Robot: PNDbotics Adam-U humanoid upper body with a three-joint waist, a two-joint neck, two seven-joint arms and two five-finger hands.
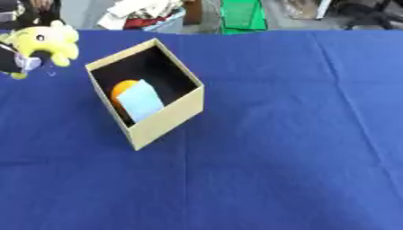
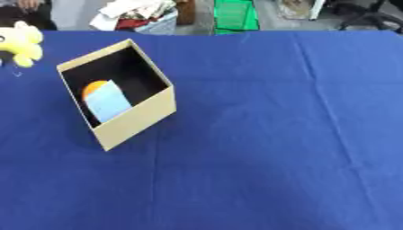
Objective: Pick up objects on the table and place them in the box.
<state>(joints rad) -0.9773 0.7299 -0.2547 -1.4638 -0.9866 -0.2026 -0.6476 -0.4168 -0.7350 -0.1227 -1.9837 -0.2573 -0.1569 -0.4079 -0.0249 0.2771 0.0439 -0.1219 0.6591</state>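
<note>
1. A tan cardboard box point(image 1: 169, 121) sits open-topped on the blue tablecloth point(image 1: 291, 148), left of centre in the frame and turned at an angle so one corner points toward the lower edge
2. The inside of the box is dark; within it an orange round thing point(image 1: 122, 88) lies against the left wall, and a light blue flat thing point(image 1: 144, 101) leans over it, covering its right part
3. At the upper left of the frame a yellow plush toy point(image 1: 49, 39) hangs at the table's left edge, up and to the left of the box and apart from it
4. The robot's left hand point(image 1: 17, 60) shows at the far left edge, just below and against the toy, as a black and pale shape; it appears to hold the toy, though how its fingers lie round it cannot be made out
5. The right hand shows in neither view
6. The cloth has faint fold lines running across and down it
7. Beyond the table's far edge, along the top of the frame, are a green crate point(image 1: 242, 15) and a bin of white and red cloth point(image 1: 145, 14)
</note>
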